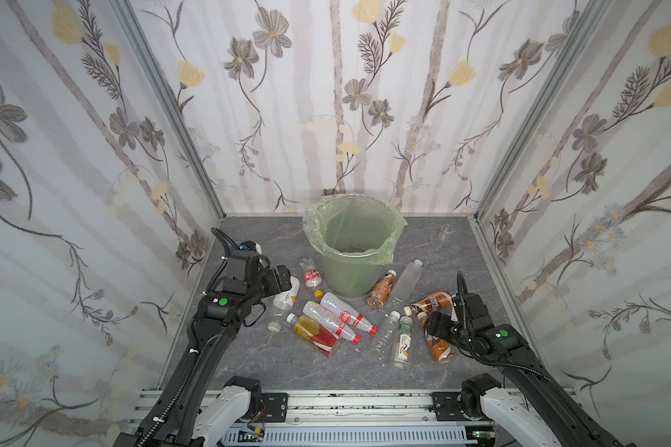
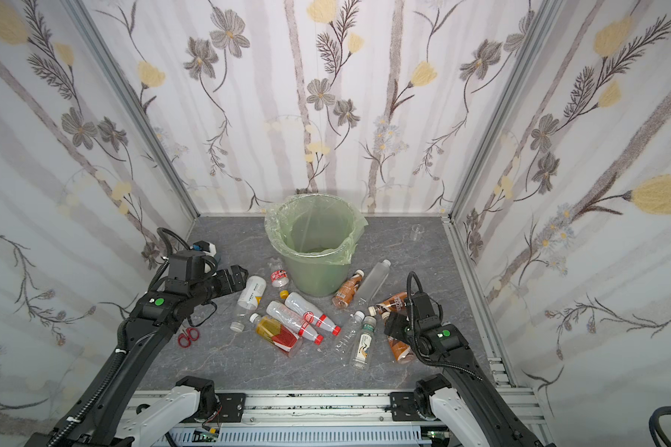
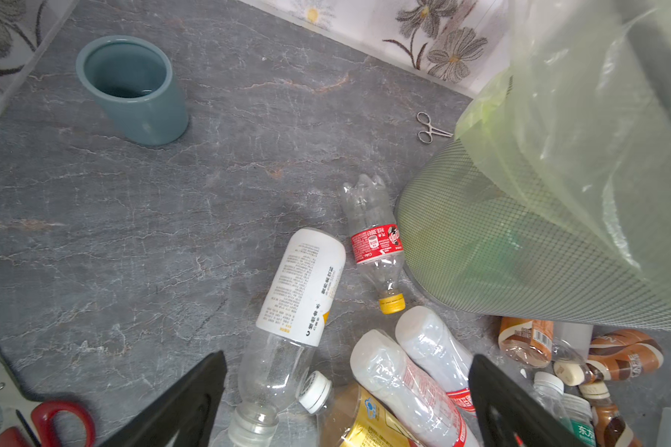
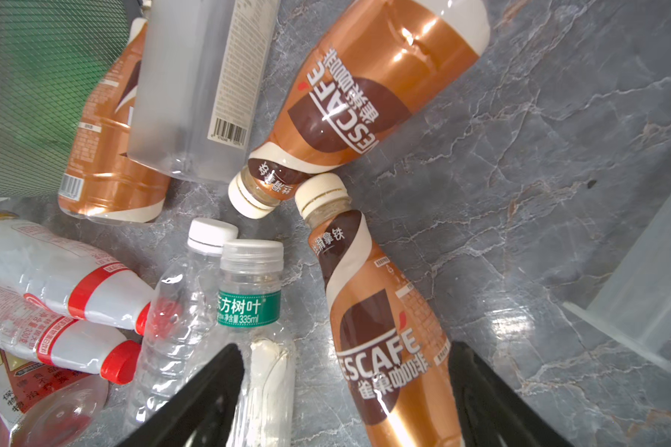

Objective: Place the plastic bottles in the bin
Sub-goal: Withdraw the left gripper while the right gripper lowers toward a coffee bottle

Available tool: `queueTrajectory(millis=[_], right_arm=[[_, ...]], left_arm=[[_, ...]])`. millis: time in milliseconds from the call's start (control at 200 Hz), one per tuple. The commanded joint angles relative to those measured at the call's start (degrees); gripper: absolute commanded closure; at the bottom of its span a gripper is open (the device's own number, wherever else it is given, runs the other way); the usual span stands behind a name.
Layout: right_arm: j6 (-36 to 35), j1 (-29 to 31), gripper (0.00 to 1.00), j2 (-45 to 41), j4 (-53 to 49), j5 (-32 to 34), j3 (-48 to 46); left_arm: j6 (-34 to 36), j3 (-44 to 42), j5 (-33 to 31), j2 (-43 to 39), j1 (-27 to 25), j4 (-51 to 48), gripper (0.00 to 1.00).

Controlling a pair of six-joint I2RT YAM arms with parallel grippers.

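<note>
Pose – left hand [image 3: 347, 358] angled down, wide open | right hand [image 4: 345, 346] open astride coffee bottle [image 4: 365, 278]

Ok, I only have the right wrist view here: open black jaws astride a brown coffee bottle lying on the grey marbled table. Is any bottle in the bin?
Observer: No. In both top views the round pale-green plastic bin shows no bottle inside, only its thin green liner.
Operator: What about the left gripper?
Observer: The left gripper is open and empty, close by the clear white-labelled bottle.
Operator: Any non-bottles lying around?
Observer: Red-handled scissors lie on the table, left of the plastic bottles.
</note>
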Motion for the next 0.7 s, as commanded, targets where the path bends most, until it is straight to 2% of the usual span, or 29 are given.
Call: queueTrajectory(millis=[0,320,695], right_arm=[[2.42,0.82,0.16,1.01,4.26,0.95,-1.17],[3.40,2.95,0.17,6.51,11.36,1.56,-5.17],[4.25,7.07,0.22,11.80,15.00,6.84,-6.42]], left_arm=[[1.51,-0.64,-1.61,0.40,0.26,0.57,0.00],[0.91,-1.14,-1.72,-2.02,0.26,0.71,0.00],[0.03,0.20,-0.66,-2.27,0.26,0.70,0.00]])
